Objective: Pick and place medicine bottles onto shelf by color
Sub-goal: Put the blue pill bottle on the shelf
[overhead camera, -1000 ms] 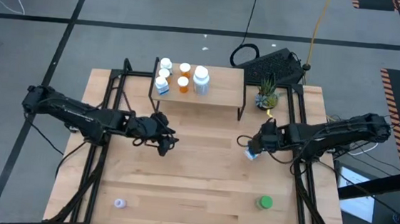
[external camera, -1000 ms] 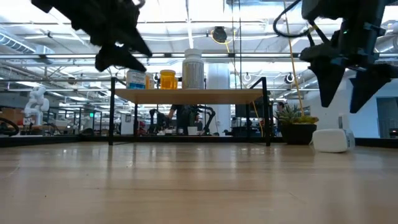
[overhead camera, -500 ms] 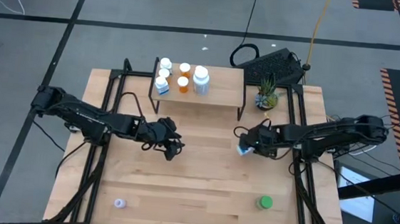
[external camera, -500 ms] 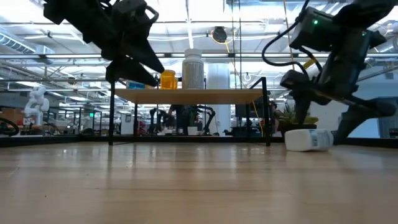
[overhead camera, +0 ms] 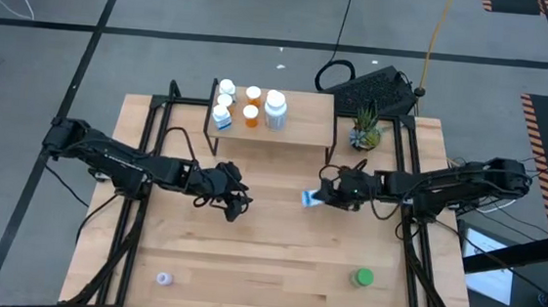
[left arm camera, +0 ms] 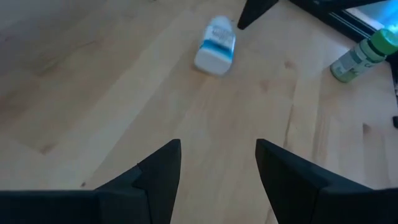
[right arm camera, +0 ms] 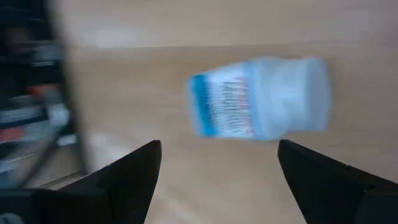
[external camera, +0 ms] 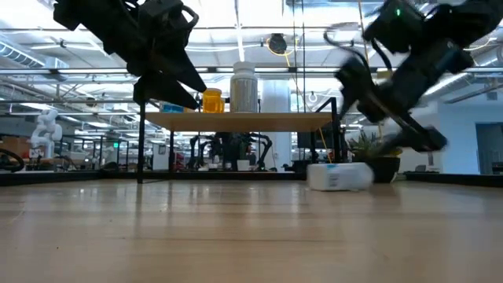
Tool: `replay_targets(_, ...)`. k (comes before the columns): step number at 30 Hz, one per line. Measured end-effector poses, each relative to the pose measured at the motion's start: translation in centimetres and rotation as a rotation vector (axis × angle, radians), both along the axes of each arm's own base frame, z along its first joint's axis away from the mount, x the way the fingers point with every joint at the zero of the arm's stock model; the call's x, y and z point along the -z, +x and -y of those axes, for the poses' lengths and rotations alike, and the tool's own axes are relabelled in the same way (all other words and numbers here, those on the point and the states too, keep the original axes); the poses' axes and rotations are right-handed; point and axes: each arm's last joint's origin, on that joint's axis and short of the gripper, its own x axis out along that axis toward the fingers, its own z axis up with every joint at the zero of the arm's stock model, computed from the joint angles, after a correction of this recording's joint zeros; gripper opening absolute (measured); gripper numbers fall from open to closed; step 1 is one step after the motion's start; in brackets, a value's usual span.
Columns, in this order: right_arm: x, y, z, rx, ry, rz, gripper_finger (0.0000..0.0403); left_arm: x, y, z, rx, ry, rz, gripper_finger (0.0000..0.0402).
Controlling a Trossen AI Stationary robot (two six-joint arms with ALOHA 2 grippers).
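A blue-white medicine bottle (overhead camera: 312, 199) lies on its side on the table's middle right, also seen in the low view (external camera: 339, 176). My right gripper (overhead camera: 330, 193) is open just to its right, and the bottle (right arm camera: 255, 99) lies ahead of its spread fingers. My left gripper (overhead camera: 237, 209) hovers open left of the centre, touching nothing. The shelf (overhead camera: 302, 107) stands at the far edge and bears several bottles (overhead camera: 250, 106): blue-white, orange and white. A green-capped bottle (overhead camera: 364, 277) and a pale purple bottle (overhead camera: 164, 279) stand near the table's near edge. My right gripper comes at the lying blue-white bottle from the table's right, slanting down, with its fingers spread. One fingertip (left arm camera: 254, 9) stands close to the bottle's end (left arm camera: 224, 26). I cannot tell whether it touches the bottle.
A small potted plant (overhead camera: 365, 132) stands right of the shelf. Black frame rails (overhead camera: 153, 144) run along both table sides. Bare tabletop (overhead camera: 276, 252) stretches between the arms and the near edge.
The blue-white bottle has moved along the table toward its left edge, still lying on its side. My right gripper has followed it leftward and tipped lower. My left gripper first shifted a little toward the right and the near edge, then kept still.
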Motion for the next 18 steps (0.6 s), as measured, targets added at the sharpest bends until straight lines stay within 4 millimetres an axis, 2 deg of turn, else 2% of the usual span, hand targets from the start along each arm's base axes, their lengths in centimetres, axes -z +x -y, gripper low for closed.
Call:
replay_targets(4,-0.9,0.7,-1.0,-0.025,0.016,0.022,0.0315,-0.2,0.2,0.0,0.005,0.037,0.029,0.0209)
replay_targets(8,-2.2,1.4,-1.4,-0.051,0.002,0.078,0.0315,0.0,1.9,0.1,0.099,0.239,0.122,0.0214)
replay_targets(12,-2.2,1.4,-1.3,-0.043,-0.037,0.059,0.0315,1.7,5.0,0.2,0.138,0.331,0.277,0.0246)
replay_targets(18,-1.7,0.8,-1.2,-0.032,-0.058,-0.028,0.0315,5.3,8.3,-0.5,0.109,0.43,0.47,0.0318)
